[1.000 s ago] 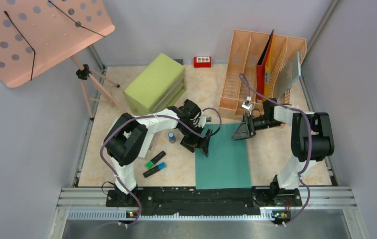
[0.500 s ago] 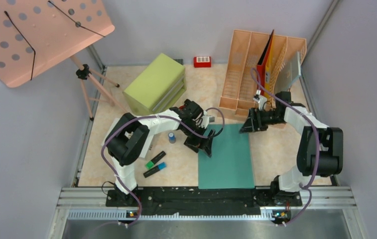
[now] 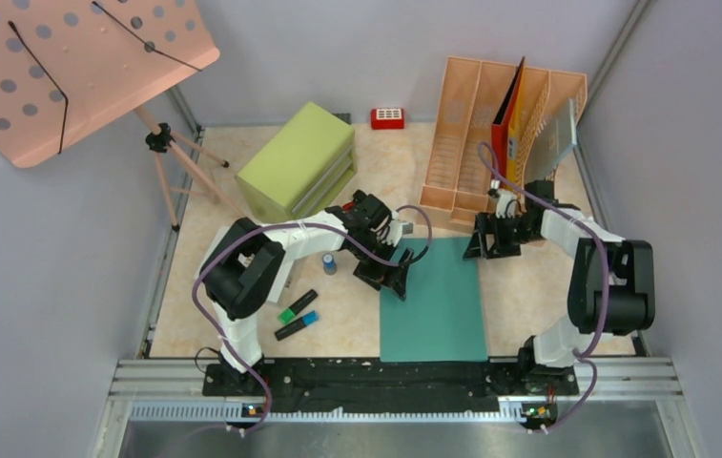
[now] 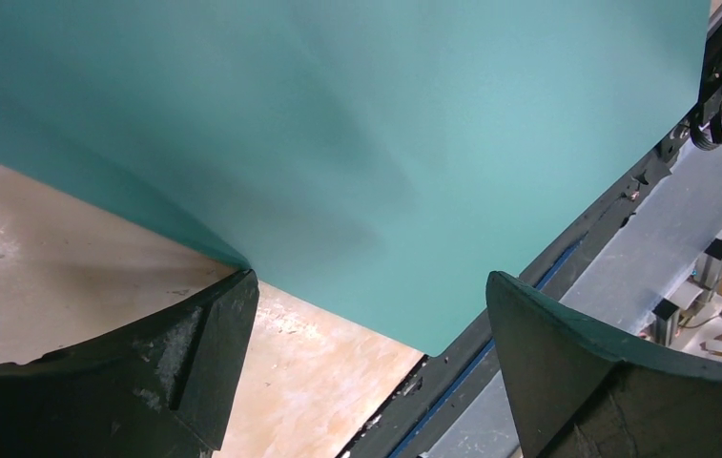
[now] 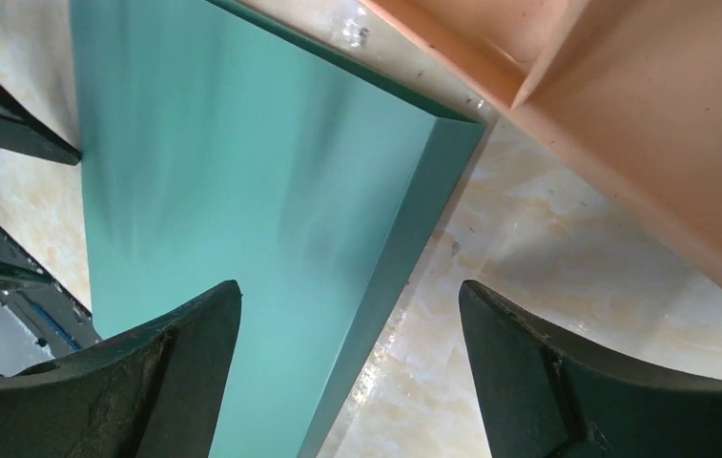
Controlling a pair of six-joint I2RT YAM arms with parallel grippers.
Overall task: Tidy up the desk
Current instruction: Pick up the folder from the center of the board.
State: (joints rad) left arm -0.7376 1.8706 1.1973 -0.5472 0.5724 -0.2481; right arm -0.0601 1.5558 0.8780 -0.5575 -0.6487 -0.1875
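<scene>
As seen from above, beige marble-patterned desk (image 3: 385, 162) lies flat between grey walls, wider than deep, long axis running left to right. Left arm bent inward, left gripper (image 3: 397, 281) set at left edge of flat teal folder (image 3: 433, 305); right arm folded, right gripper (image 3: 479, 246) at its far right corner. Left wrist: jaws spread wide, nothing held. Right wrist: jaws parted wide, empty, beside peach slotted file rack (image 5: 624, 95).

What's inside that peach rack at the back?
The rack holds a red folder and a grey folder upright; its two left slots look empty. Anything behind them is covered.
</scene>
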